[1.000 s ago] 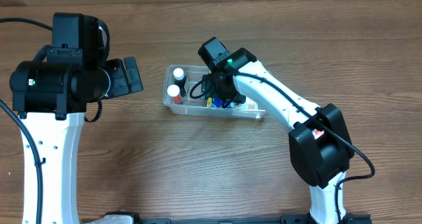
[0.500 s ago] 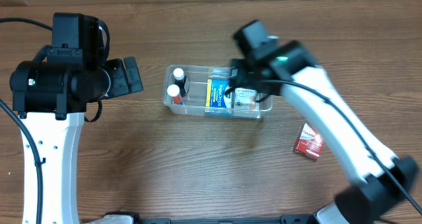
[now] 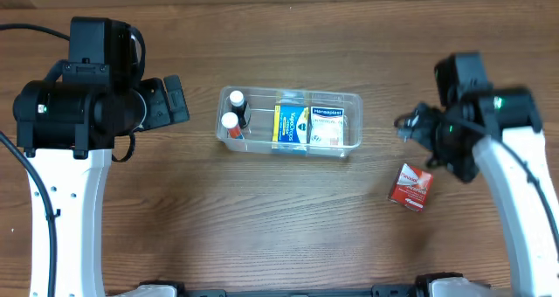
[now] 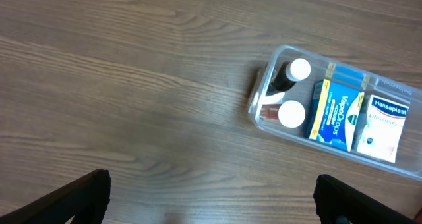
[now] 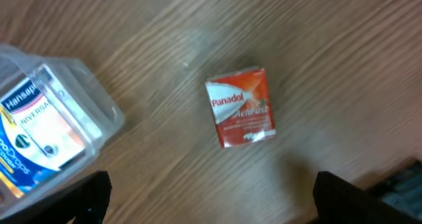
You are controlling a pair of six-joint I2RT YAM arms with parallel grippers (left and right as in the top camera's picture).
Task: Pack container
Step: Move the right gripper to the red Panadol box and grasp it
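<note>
The clear plastic container sits mid-table. It holds two white-capped bottles, a blue and yellow box and a white Hansaplast box. It also shows in the left wrist view and at the left edge of the right wrist view. A red Panadol box lies on the table to the container's right, also in the right wrist view. My right gripper is open and empty, above the table near the red box. My left gripper is open and empty, left of the container.
The wooden table fills all views. The arm bases stand at the front left and front right.
My right gripper has left the container, swung right and now hovers open near the red box. The boxes it covered lie inside the container. The left arm has not moved.
</note>
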